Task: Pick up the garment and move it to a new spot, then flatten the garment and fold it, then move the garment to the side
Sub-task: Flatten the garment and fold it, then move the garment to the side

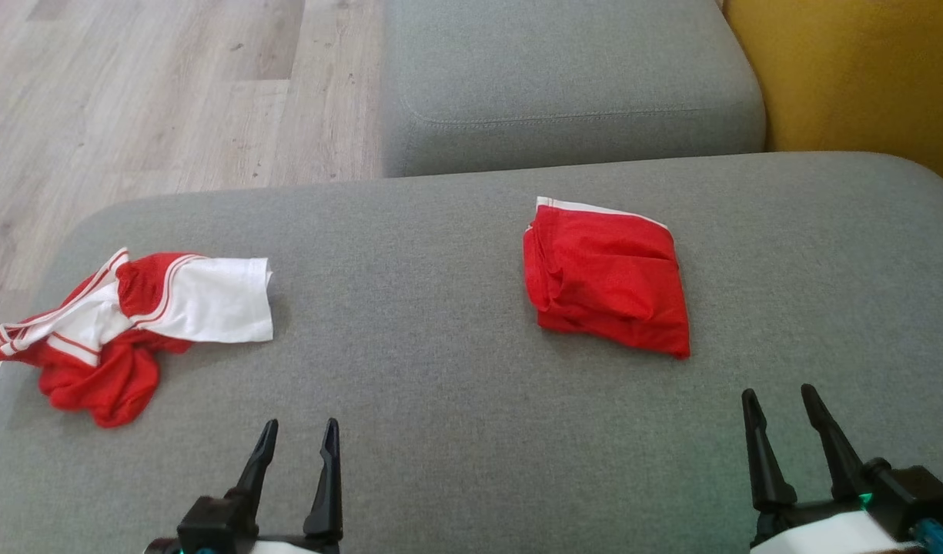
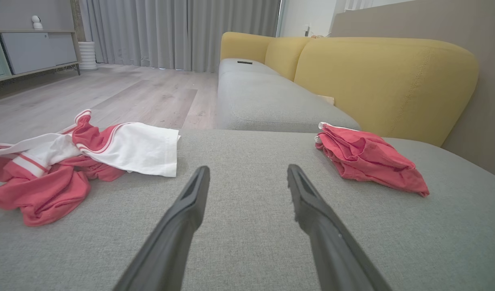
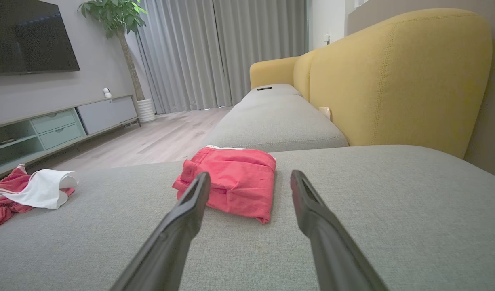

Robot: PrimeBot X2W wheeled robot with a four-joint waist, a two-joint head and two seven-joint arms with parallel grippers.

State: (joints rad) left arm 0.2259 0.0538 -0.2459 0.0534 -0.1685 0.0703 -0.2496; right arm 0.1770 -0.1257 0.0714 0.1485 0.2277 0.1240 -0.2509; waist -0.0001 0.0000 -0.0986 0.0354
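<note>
A crumpled red and white garment (image 1: pixel 125 323) lies at the left end of the grey cushion (image 1: pixel 456 369), partly hanging over its edge; it also appears as the crumpled garment (image 2: pixel 69 161) and the crumpled garment (image 3: pixel 29 192). A folded red garment (image 1: pixel 606 278) rests right of centre, seen too as the folded garment (image 2: pixel 368 159) and the folded garment (image 3: pixel 235 180). My left gripper (image 1: pixel 300 433) is open near the front edge, right of the crumpled piece. My right gripper (image 1: pixel 783 400) is open at the lower right, just in front of the folded piece. Both hold nothing.
A second grey seat cushion (image 1: pixel 563 85) lies beyond, with a yellow backrest (image 1: pixel 856 77) on the right. Wooden floor (image 1: pixel 155 92) lies to the left. A low TV cabinet (image 3: pixel 61 125) and a potted plant (image 3: pixel 118 24) stand across the room.
</note>
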